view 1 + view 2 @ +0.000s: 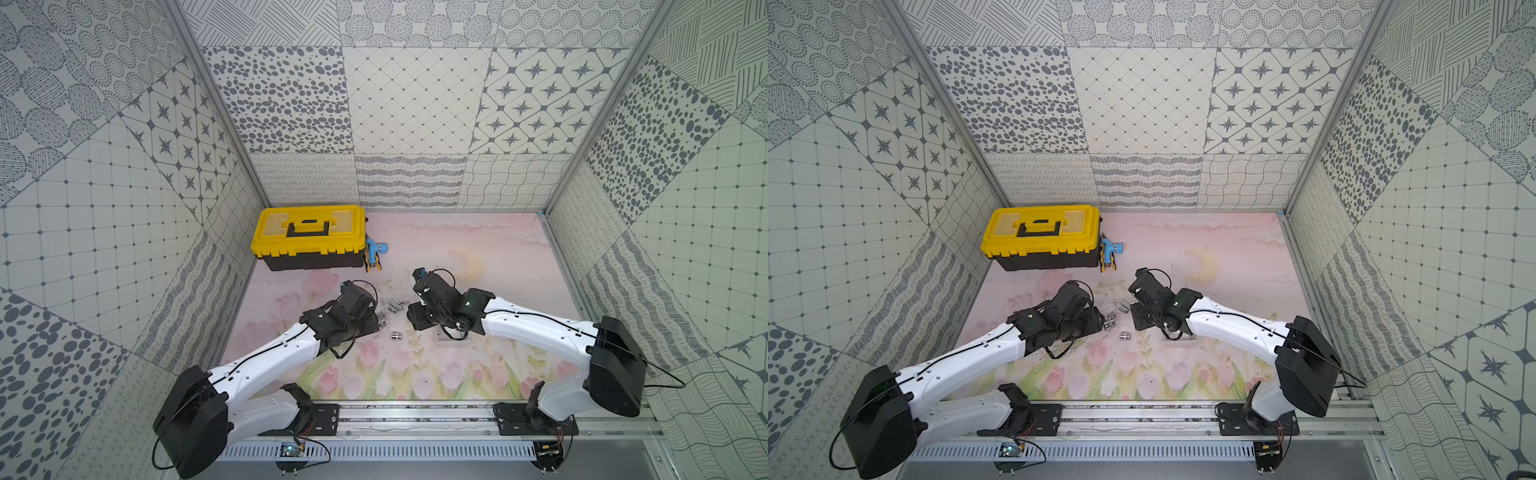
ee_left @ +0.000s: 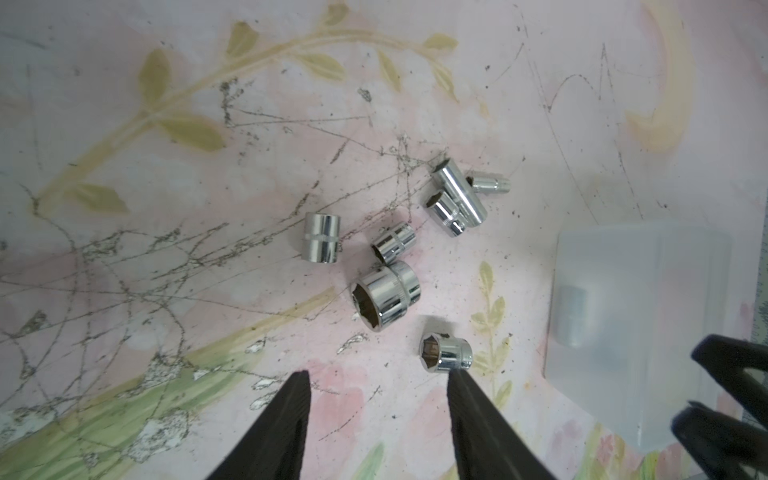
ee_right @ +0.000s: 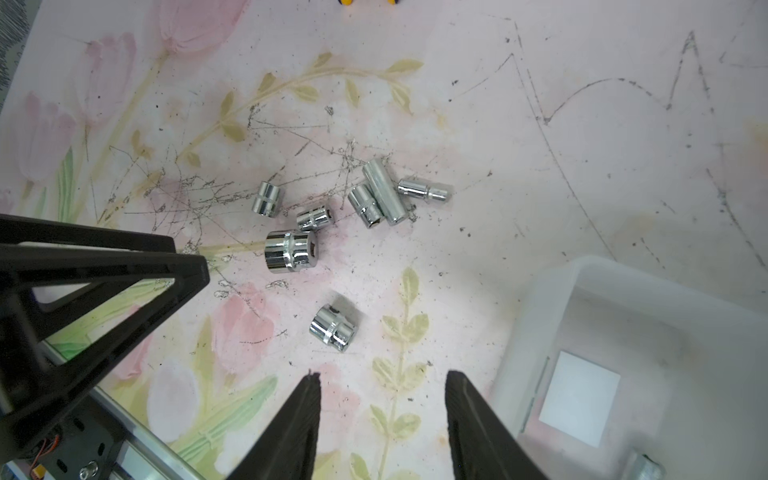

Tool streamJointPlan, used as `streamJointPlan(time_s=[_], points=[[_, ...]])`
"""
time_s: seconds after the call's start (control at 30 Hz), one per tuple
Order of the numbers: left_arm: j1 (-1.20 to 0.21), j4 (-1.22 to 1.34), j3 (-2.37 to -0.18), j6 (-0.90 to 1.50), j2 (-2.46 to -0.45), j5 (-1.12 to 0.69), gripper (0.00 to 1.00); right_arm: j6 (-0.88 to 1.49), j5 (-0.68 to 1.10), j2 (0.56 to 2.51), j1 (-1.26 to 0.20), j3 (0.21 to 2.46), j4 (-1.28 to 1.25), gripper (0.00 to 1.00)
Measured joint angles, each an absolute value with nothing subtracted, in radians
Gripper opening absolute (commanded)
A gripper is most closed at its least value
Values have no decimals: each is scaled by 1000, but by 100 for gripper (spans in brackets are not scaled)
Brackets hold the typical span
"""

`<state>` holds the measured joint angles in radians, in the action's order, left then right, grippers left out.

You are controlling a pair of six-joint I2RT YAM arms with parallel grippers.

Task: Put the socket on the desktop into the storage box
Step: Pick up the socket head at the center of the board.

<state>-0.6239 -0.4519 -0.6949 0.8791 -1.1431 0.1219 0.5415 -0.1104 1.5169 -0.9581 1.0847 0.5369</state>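
the left gripper (image 2: 380, 386) and right gripper (image 3: 382, 386) are seen parted, with nothing gripped, above the mat (image 3: 540, 124). a lone socket (image 3: 333, 328) is found just ahead, beside the storage box (image 3: 540, 307). six more sockets (image 3: 291, 251) are clustered beyond, and the toolbox (image 1: 309, 237) is set farthest.

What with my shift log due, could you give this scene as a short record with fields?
loose sockets: seven, lying on the tabletop
storage box: beside the cluster; holds one stored socket
left hand: open, empty
right hand: open, empty
toolbox: lid shut, at the far corner
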Motion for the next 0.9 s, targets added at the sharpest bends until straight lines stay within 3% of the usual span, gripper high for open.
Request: streamJointPlan(time_s=[0.2,0.57,0.9], points=[[-566,-485,-720,879,-1201,131,38,542,-97,1546,-971,1089,538,49],[-543,-513,-947,807,-1523,171,45,576,-91,1481,-982,1034,522,43],[-542,-528,-1077,757,-1709,189,43,596,-100,1424,-982,984,523,42]])
